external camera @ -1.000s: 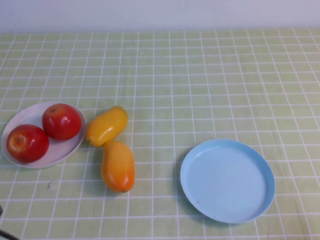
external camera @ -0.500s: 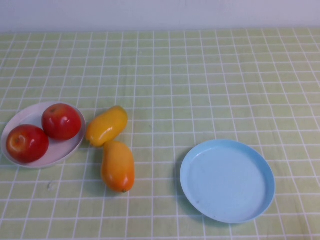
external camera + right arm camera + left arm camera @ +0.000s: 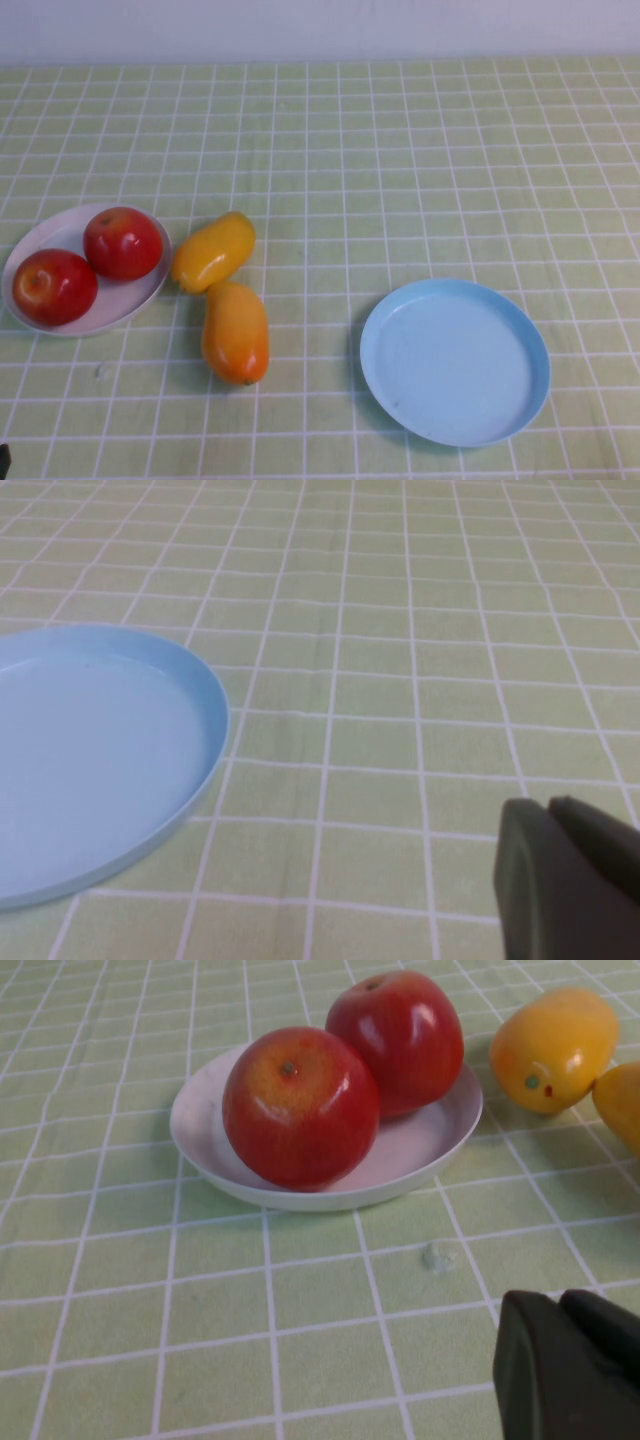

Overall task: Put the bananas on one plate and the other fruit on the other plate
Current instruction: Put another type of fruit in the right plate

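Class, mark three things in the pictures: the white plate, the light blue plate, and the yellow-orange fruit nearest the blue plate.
white plate (image 3: 120, 303): high view, bare front rim beside the apples.
light blue plate (image 3: 455, 360): high view, bare centre of its floor.
yellow-orange fruit (image 3: 236, 332): high view, middle of its skin.

The two red apples (image 3: 300, 1105) have a glossy, waxy skin that throws bright highlights, with a duller yellowish patch around each stem dimple. The two yellow-orange fruits (image 3: 235, 330) are smooth and shiny as well, looking like moulded plastic; one carries a small sticker-like mark. The white plate (image 3: 420, 1145) has a smooth, faintly satin plastic look, and the light blue plate (image 3: 455, 360) is likewise smooth with a soft sheen. The green checked tablecloth (image 3: 400, 150) looks matt, like a coated cloth. The left gripper (image 3: 570, 1365) and right gripper (image 3: 565, 875) show dark, matt plastic-looking shells.
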